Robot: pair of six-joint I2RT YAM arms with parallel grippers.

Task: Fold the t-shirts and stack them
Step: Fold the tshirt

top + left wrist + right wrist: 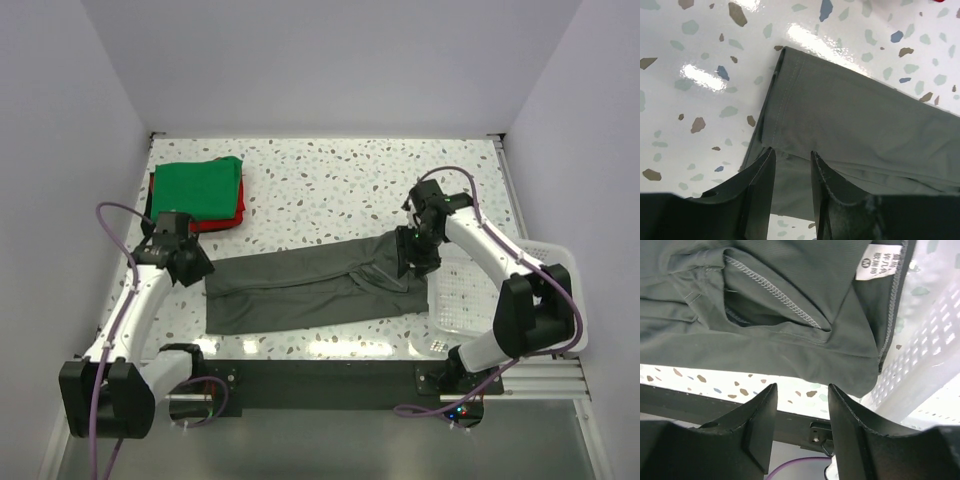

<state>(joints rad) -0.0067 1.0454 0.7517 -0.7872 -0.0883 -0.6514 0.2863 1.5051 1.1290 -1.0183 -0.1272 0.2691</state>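
A dark charcoal-grey t-shirt [310, 285] lies folded lengthwise into a long strip across the table. At the back left a green folded t-shirt [200, 187] rests on a red one [215, 222]. My left gripper [190, 268] hovers over the strip's left end [840, 115], jaws open with a gap and only cloth below them [792, 157]. My right gripper [417, 262] is above the strip's right end, where the collar and a white size label [879, 262] show. Its jaws stand open [801, 390] with nothing between them.
A white plastic mesh basket [520, 300] stands at the right edge of the table, its wall [920, 370] touching the grey shirt's right end. The black base rail [320, 375] runs along the near edge. Purple cables loop beside both arms.
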